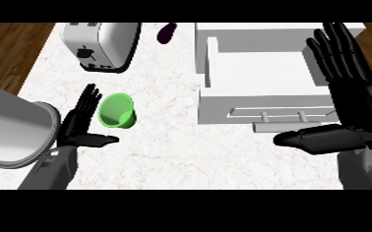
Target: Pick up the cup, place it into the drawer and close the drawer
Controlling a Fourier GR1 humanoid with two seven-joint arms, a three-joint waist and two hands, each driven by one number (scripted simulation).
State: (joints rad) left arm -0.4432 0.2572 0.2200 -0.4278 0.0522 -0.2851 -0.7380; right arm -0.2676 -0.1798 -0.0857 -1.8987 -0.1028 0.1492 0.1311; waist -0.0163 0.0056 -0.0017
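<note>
robot hands splayed: left (80, 124) beside cup (116, 110) near toaster (102, 46), right (350, 103) at open drawer (247, 104)

A pale marbled counter (167, 147) carries a silver toaster (102, 45) and a dark purple item (166, 33) at the back, a green cup (117, 110) nearer, and an open white drawer (265, 86) at right.

Silver toaster (102, 46) sitting upper left of frame on white marbled counter (167, 147). Dark purple veg, prob. eggplant (166, 33), lying at top centre, right of toaster w/ a gap. Wood floor (25, 54) showing along left edge.
</note>
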